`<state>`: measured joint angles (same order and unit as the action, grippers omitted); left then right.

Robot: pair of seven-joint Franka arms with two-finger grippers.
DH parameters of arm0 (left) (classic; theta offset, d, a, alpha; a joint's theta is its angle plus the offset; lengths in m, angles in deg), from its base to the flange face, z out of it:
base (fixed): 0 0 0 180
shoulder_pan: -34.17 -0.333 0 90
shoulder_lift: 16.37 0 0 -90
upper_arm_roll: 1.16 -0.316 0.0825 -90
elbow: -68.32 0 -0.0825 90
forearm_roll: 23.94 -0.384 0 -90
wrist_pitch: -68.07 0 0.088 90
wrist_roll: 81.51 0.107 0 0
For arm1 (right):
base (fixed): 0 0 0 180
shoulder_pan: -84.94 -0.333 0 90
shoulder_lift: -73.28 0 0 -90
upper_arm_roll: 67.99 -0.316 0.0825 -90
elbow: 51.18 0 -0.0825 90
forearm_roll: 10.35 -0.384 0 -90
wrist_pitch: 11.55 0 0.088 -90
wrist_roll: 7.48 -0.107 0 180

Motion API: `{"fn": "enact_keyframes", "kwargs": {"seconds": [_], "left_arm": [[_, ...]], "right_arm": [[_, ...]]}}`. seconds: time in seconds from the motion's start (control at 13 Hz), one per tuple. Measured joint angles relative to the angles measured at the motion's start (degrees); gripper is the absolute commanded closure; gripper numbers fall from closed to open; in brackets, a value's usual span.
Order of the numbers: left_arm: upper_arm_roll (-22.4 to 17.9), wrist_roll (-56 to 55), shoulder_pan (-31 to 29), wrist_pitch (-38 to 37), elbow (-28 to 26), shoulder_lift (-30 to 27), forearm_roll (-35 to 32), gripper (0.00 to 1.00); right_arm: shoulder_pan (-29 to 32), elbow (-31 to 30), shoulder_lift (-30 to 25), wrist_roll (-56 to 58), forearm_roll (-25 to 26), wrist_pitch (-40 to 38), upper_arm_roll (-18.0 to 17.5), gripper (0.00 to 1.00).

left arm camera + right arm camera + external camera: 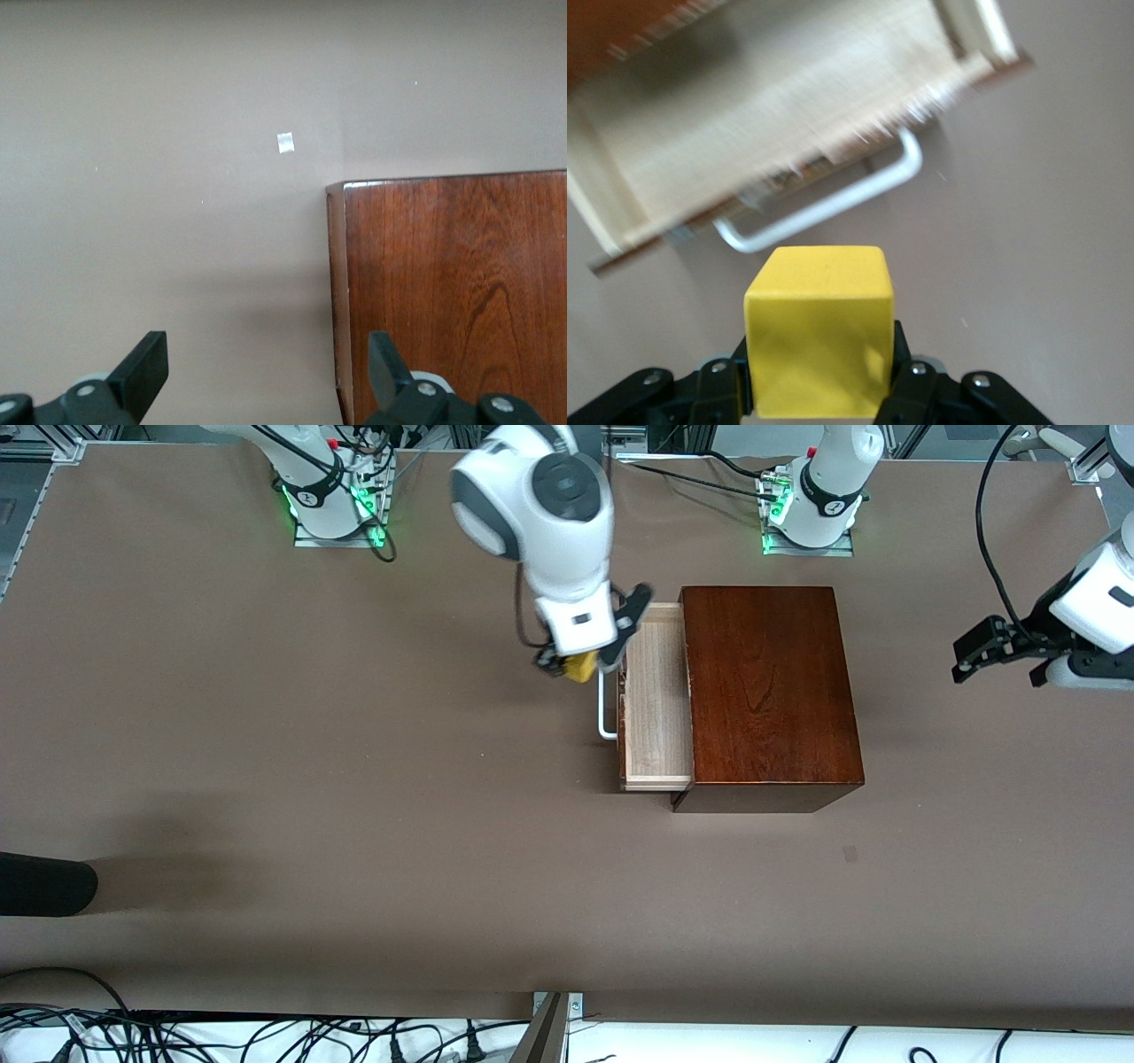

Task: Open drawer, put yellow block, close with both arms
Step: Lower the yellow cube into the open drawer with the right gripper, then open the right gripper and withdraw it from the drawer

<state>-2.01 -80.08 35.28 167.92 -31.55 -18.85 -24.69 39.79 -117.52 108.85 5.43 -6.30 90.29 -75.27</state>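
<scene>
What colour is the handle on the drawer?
White. The handle is a plain bar on the drawer front, clearest in the right wrist view.

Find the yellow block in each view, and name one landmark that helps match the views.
Front view: yellow block held in the right tool, over the table just outside the open drawer's handle.
Left wrist view: not in it.
Right wrist view: yellow block gripped in the foreground, handle and drawer past it.
Shared landmark: the white handle.
</scene>
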Motion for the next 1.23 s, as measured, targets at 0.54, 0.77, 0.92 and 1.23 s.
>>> {"fn": "enact_keyframes", "kwargs": {"seconds": [0.54,0.77,0.92,1.23], "left_arm": [[0.12,0.01,0.71,-2.06,0.57,0.85,0.00,0.00],[0.12,0.01,0.72,-2.17,1.11,1.00,0.00,0.00],[0.12,0.00,0.72,-2.19,1.17,1.08,0.00,0.00],[0.13,0.01,0.82,-2.20,1.25,1.24,0.00,0.00]], "right_arm": [[-8.50,7.19,9.85,5.39,4.36,6.30,0.54,1.00],[-9.86,7.25,10.27,7.48,5.67,6.31,0.64,1.00],[-9.89,7.26,11.03,8.66,6.84,6.30,0.79,1.00],[-9.88,7.27,12.97,9.93,7.97,6.55,1.02,1.00]]}}
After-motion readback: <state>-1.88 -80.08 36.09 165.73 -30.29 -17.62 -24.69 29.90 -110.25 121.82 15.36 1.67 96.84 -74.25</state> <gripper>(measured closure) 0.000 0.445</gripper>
